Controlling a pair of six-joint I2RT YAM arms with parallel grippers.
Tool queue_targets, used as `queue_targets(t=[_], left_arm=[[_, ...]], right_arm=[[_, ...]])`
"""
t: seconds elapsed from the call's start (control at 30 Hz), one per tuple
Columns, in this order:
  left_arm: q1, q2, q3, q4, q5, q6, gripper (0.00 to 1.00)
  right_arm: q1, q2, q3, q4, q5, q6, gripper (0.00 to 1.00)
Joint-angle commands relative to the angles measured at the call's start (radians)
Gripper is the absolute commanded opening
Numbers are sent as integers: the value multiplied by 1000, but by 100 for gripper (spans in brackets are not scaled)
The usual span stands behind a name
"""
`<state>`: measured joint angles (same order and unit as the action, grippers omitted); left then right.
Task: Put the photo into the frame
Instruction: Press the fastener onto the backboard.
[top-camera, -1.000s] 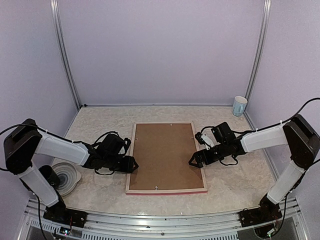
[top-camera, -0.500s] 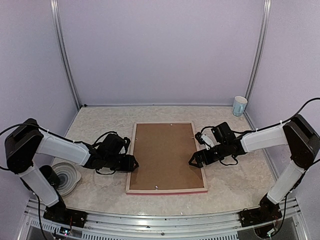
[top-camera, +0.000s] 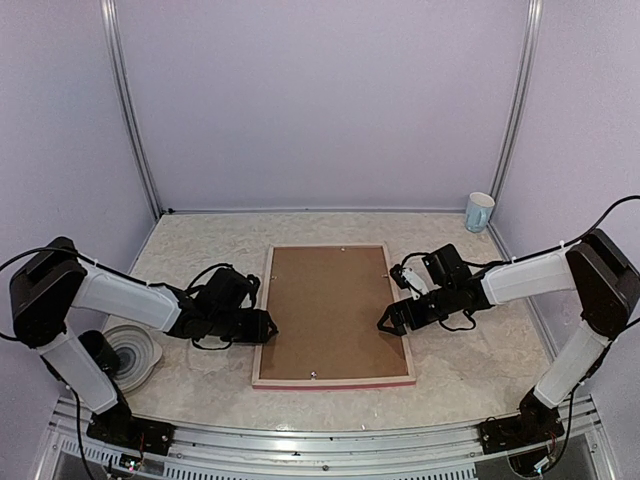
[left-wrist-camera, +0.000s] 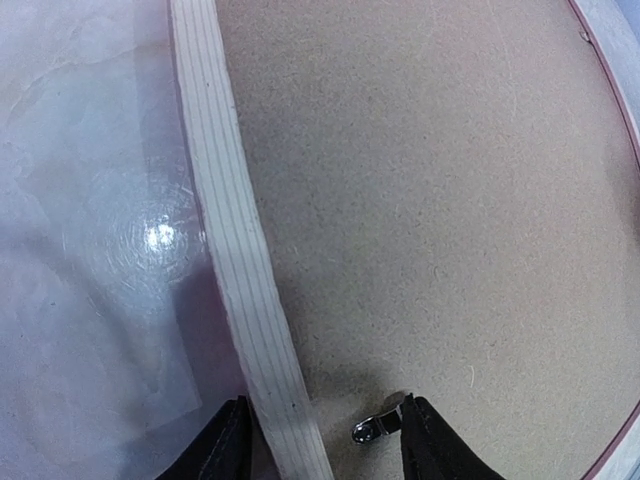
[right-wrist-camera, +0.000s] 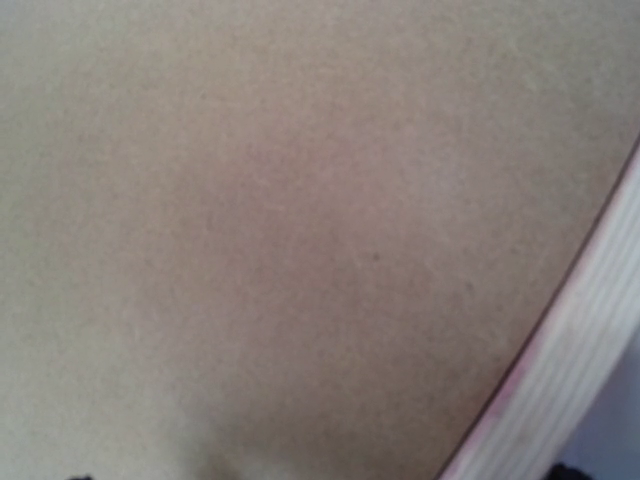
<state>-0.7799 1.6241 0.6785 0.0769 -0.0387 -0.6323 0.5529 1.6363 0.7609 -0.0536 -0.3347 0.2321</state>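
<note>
The frame (top-camera: 258, 335) lies face down in the middle of the table, its pale wood back up and a pink-red outer edge showing. The brown backing board (top-camera: 330, 305) sits inside it. The photo is hidden. My left gripper (top-camera: 268, 327) is low at the frame's left rail, open. In the left wrist view (left-wrist-camera: 320, 445) its fingers straddle the pale rail (left-wrist-camera: 235, 250), and the inner finger is beside a small metal tab (left-wrist-camera: 372, 428) on the board (left-wrist-camera: 430, 200). My right gripper (top-camera: 384, 322) is low over the board's right side. Its wrist view shows blurred board (right-wrist-camera: 300, 220) and rail (right-wrist-camera: 570, 360), with the fingertips far apart at the bottom corners.
A pale blue mug (top-camera: 479, 211) stands at the back right corner. A round white object (top-camera: 130, 352) lies at the front left, beside the left arm. A glossy clear sheet (left-wrist-camera: 100, 250) lies on the table just left of the frame. Metal posts and walls surround the table.
My left gripper has crept slightly right, closer over the frame's left rail. The right arm and the frame have not moved.
</note>
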Motion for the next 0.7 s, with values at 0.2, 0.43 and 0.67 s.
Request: queue_targets(t=[0.2, 0.43, 0.67], left_arm=[[-33, -37, 53, -127, -49, 125, 52], [-33, -6, 78, -151, -71, 138, 52], [-35, 33, 88, -142, -84, 128, 51]], right_arm=[[-10, -24, 0, -10, 6, -4, 99], [-10, -15, -9, 4, -1, 0, 99], [-11, -9, -14, 12, 2, -1, 99]])
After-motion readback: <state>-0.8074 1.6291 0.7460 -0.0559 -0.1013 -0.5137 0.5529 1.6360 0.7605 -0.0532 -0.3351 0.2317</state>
